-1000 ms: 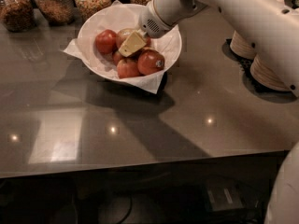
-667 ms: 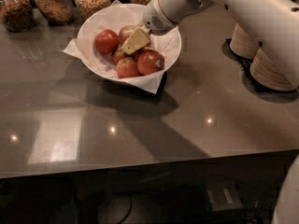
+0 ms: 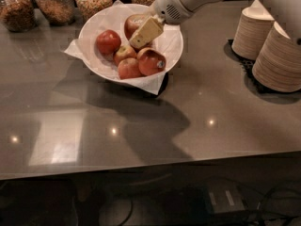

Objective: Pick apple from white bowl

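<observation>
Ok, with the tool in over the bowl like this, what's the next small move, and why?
Probably keep lifting the tool, with the apple it grips, up out of the white bowl. Its tip overlaps one edge of that apple, off-centre, and the stickered apple sits close in front; the gripped apple has risen with the tool.

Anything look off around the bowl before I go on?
Nothing spilled or damaged. Only the paper lining sticks out past the rim of the white bowl at left and front. The gripper is above the apples inside it.
</observation>
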You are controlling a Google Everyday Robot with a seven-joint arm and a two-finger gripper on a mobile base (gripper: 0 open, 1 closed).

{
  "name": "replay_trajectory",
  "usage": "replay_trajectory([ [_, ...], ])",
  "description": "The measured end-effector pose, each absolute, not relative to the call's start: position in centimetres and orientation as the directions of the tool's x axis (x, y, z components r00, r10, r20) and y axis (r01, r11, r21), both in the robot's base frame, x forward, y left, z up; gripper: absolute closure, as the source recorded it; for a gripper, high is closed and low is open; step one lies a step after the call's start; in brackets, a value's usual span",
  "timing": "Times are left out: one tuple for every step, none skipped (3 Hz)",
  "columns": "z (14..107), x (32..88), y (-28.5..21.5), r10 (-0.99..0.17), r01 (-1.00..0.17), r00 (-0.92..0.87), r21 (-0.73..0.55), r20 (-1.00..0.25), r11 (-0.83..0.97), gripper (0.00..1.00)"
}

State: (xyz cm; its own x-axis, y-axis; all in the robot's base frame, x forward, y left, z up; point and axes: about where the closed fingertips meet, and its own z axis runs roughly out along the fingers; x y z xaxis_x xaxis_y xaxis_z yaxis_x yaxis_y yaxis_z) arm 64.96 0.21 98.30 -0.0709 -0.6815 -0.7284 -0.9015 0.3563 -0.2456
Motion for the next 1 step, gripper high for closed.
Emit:
replay_trajectory([
  [100.43,62.40,-1.76,-0.717,-0.904,-0.015,-0.297,-0.697,0.307,1.00],
])
